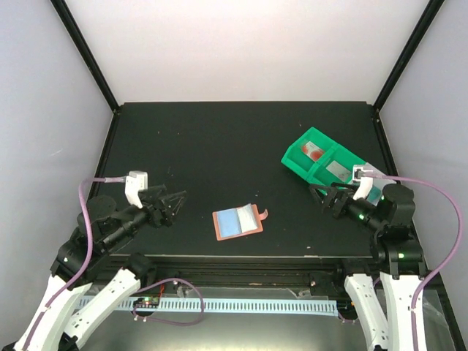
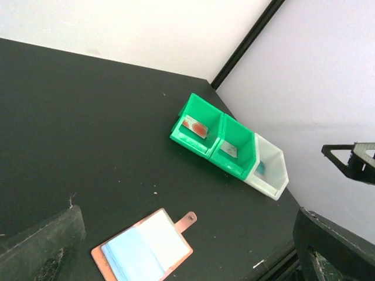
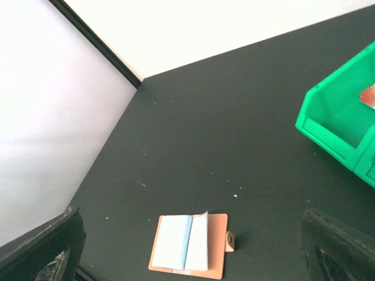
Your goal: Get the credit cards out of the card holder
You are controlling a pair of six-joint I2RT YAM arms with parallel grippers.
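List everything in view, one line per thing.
table: one, black, under everything
card holder: one, salmon pink, lying open mid-table towards the near edge
cards in holder: count unclear, light blue and white, inside it
bin: one row of three compartments, two green and one clear, far right
red-marked card: one, end green compartment
pale card: one, middle green compartment
left gripper: one, black, open, left of the holder
right gripper: one, black, open, beside the bin
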